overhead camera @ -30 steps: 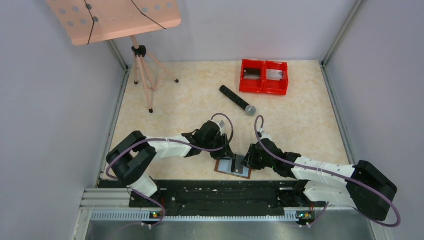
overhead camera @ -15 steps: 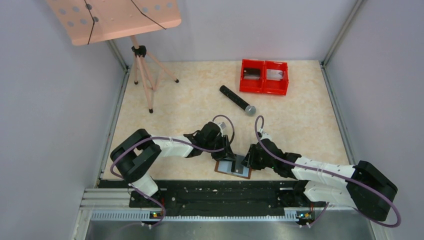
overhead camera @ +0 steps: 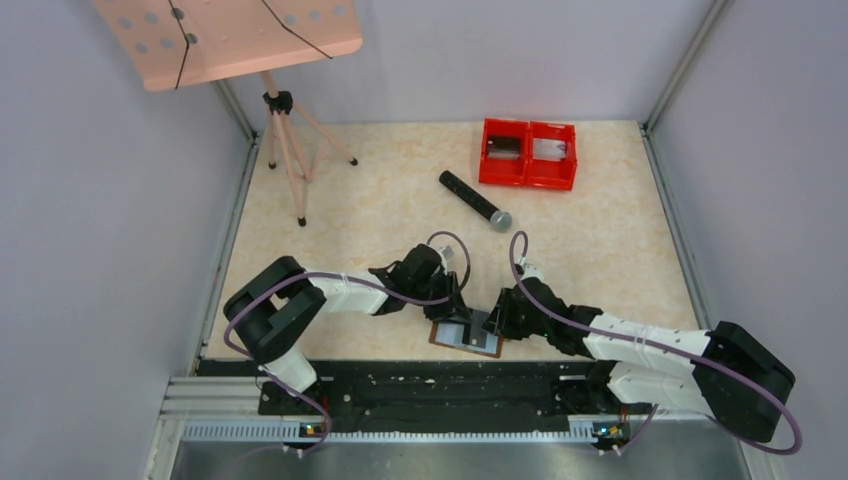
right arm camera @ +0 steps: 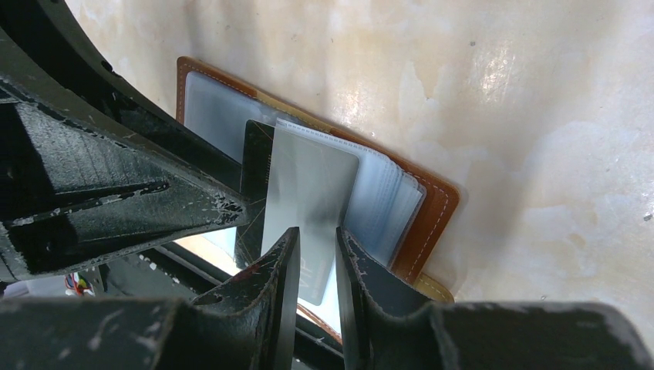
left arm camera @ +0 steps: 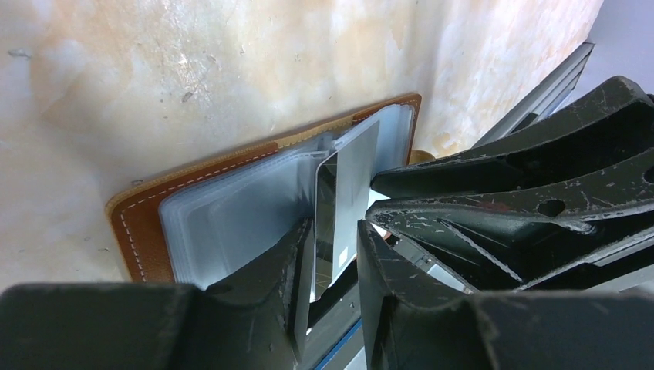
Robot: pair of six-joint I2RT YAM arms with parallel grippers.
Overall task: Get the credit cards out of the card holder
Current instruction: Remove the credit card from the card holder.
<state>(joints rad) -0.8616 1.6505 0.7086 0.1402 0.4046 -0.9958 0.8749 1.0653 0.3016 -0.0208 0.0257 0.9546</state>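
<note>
The brown leather card holder (overhead camera: 462,341) (left arm camera: 143,223) (right arm camera: 432,208) lies open near the table's front edge, its clear sleeves fanned. A silver credit card (left arm camera: 356,185) (right arm camera: 308,185) sticks out of the sleeves, with a dark card (right arm camera: 254,169) beside it. My left gripper (overhead camera: 458,312) (left arm camera: 333,258) has its jaws a little apart, and the silver card's end stands tilted between them. My right gripper (overhead camera: 495,322) (right arm camera: 315,262) faces it from the other side. Its jaws stand narrowly apart over the silver card's face and the sleeves. Whether either gripper presses the holder is hidden.
Red twin bins (overhead camera: 528,153) stand at the back. A black microphone (overhead camera: 476,200) lies mid-table. A tripod stand (overhead camera: 285,140) with a pink board rises at the back left. The black base rail (overhead camera: 430,385) runs just in front of the holder. Grey walls enclose the table.
The left arm's shoulder and elbow have eased slightly right while its gripper stays at the holder. The right arm and the holder have not moved.
</note>
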